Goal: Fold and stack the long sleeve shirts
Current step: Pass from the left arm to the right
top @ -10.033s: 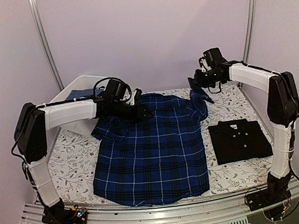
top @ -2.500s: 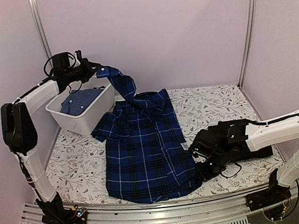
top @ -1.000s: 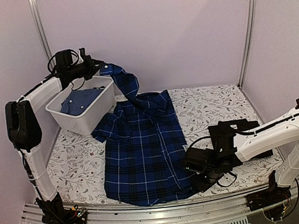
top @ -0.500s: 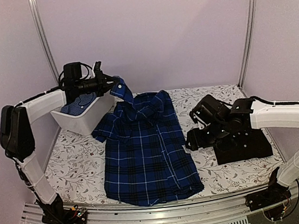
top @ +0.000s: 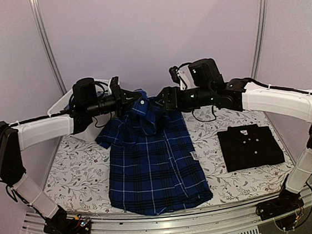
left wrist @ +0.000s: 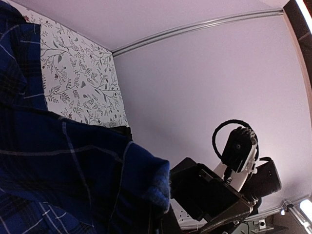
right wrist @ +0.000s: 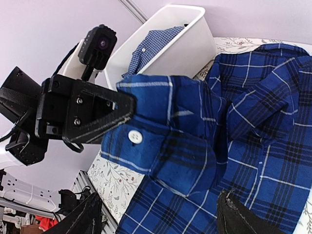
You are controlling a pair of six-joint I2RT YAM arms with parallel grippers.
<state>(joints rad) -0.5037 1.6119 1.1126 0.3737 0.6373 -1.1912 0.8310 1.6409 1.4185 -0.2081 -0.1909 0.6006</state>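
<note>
The step in hand is folding the right sleeve of the plaid shirt [top: 152, 162], which lies spread front-down in the middle of the table [top: 75, 170], while the black shirt [top: 250, 147] lies already folded well apart on the right. The left gripper [top: 129, 101] is pressed together on the sleeve cuff [right wrist: 161, 141] and holds it raised above the collar end, near the white bin [right wrist: 178, 46]; the right gripper [top: 162, 100] hovers just beside the cuff with its fingers [right wrist: 78, 219] spread wide and holding nothing. The next move probably calls for laying the sleeve flat across the shirt body, with the right gripper taking or steadying the cloth.
</note>
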